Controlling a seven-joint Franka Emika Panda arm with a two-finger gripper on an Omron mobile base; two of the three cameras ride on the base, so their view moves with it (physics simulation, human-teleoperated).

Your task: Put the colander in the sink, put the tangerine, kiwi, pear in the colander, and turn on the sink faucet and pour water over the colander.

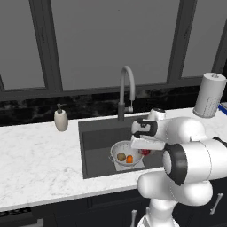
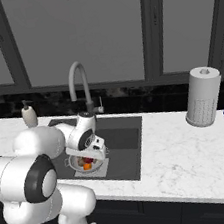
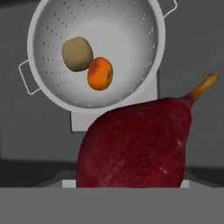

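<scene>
My claw (image 1: 145, 148) grips the pear (image 3: 135, 144), hanging above the sink (image 1: 95, 139) just off the colander (image 3: 94, 52) rim at 5 o'clock. If I let go here, I judge the pear may clip the rim and roll onto the sink floor, or tip the colander. Inside: one kiwi (image 3: 77, 54), one tangerine (image 3: 100, 73) touching it at 4 o'clock. Behind the sink: one faucet (image 1: 126, 91), dry

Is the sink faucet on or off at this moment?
Off. No water stream falls from the sink faucet spout in either base view, and the colander looks dry.
</scene>
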